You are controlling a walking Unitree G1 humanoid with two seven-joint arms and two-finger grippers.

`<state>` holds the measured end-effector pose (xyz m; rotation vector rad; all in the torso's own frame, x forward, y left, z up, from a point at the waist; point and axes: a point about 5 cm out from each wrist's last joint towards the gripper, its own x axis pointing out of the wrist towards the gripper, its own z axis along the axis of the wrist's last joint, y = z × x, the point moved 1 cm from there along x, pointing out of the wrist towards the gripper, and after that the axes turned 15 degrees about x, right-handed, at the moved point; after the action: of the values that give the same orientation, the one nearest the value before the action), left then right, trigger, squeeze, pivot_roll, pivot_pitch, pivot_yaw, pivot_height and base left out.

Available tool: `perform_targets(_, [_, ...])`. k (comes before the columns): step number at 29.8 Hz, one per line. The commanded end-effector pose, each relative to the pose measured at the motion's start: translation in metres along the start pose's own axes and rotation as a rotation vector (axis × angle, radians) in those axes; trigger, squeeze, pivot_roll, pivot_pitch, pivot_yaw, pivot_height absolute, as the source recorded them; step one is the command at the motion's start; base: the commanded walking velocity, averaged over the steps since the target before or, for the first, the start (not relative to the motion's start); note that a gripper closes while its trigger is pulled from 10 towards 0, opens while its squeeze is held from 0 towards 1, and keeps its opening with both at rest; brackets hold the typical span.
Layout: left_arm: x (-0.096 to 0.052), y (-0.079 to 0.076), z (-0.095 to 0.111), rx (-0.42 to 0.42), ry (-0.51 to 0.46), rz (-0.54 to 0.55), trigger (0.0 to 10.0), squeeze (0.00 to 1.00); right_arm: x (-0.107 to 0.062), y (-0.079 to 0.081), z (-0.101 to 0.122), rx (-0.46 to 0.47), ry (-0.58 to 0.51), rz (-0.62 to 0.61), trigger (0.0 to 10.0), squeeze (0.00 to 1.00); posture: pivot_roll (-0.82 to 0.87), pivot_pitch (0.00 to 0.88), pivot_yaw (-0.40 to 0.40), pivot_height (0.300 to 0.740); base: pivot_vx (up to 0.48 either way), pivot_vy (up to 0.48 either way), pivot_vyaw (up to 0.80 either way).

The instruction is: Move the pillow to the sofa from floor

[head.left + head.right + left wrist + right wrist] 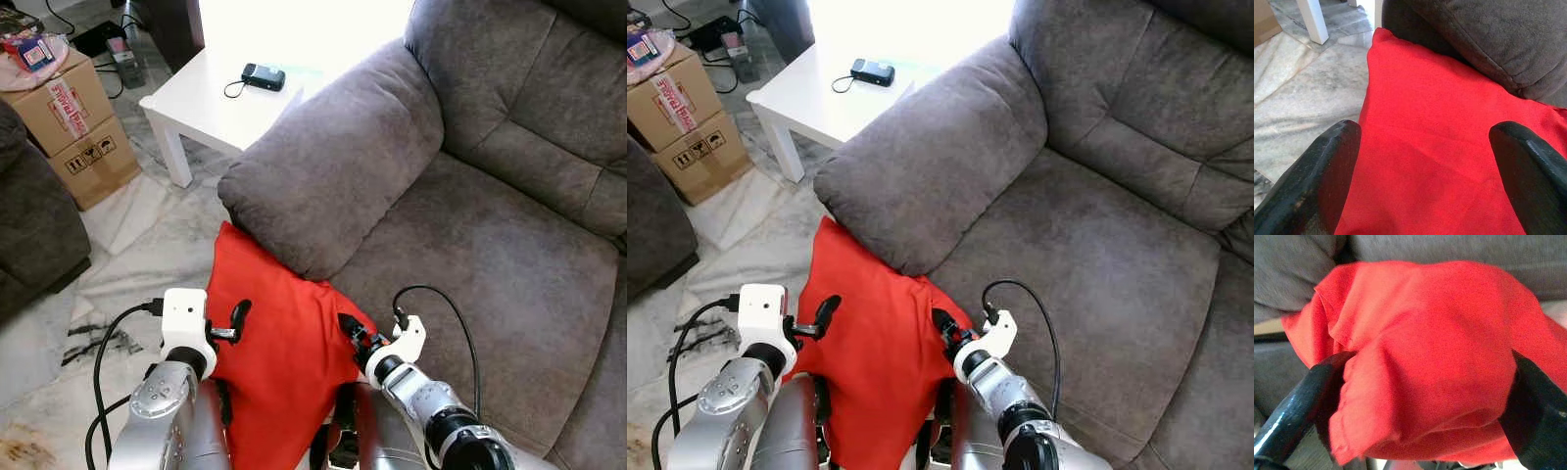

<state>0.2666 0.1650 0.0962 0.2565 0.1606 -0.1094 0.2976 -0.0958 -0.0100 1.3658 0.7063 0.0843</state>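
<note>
Right wrist view shows the right pincer (1425, 406) squeezed onto a bunched-up corner of the red pillow (279, 362). Its two black fingers (1298, 406) press the cloth from both sides, so the cloth puffs out between them. That grip looks tight enough to pick the pillow up.

The pillow stands on the floor (147, 245), leaning on the front of the grey sofa (470, 245), with its top corner sticking up in front of the sofa's fat arm (333, 166). The right pincer holds the pillow corner nearest the sofa seat.

The left pincer (238, 323) is at the pillow's other edge, the side away from the sofa. Its fingers (1327, 171) are spread apart with red cloth between them, and they are not pinching yet. I think it is there to help hold the big soft pillow so it does not flop.

Past the sofa arm stands a white tabletop (211, 103) with a small black thing (264, 76) on it. Cardboard boxes (73, 122) sit further off.
</note>
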Motion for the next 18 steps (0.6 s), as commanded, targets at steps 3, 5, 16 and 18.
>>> perform_targets(3, [-0.004,-0.002,-0.003,0.007,0.012,0.000,10.0,0.00,-0.006,-0.015,-0.005,-0.014,0.015,-0.045,8.9,0.00,0.14,0.281,-0.171,0.626,0.000,0.000,0.00])
perform_targets(5, [-0.003,-0.002,-0.003,0.009,0.013,0.000,10.0,0.00,-0.006,-0.017,-0.005,-0.019,0.013,-0.053,0.0,0.00,0.14,0.279,-0.172,0.626,0.000,0.000,0.00])
perform_targets(16, [-0.002,-0.003,-0.003,0.018,0.013,0.000,10.0,0.00,-0.009,-0.020,-0.004,-0.027,0.015,-0.048,0.0,0.00,0.13,0.276,-0.172,0.626,0.000,0.000,0.00])
perform_targets(18, [-0.002,-0.003,-0.003,0.020,0.012,0.001,10.0,0.00,-0.010,-0.022,-0.005,-0.039,0.024,-0.058,0.0,0.00,0.13,0.276,-0.173,0.626,0.000,0.000,0.00])
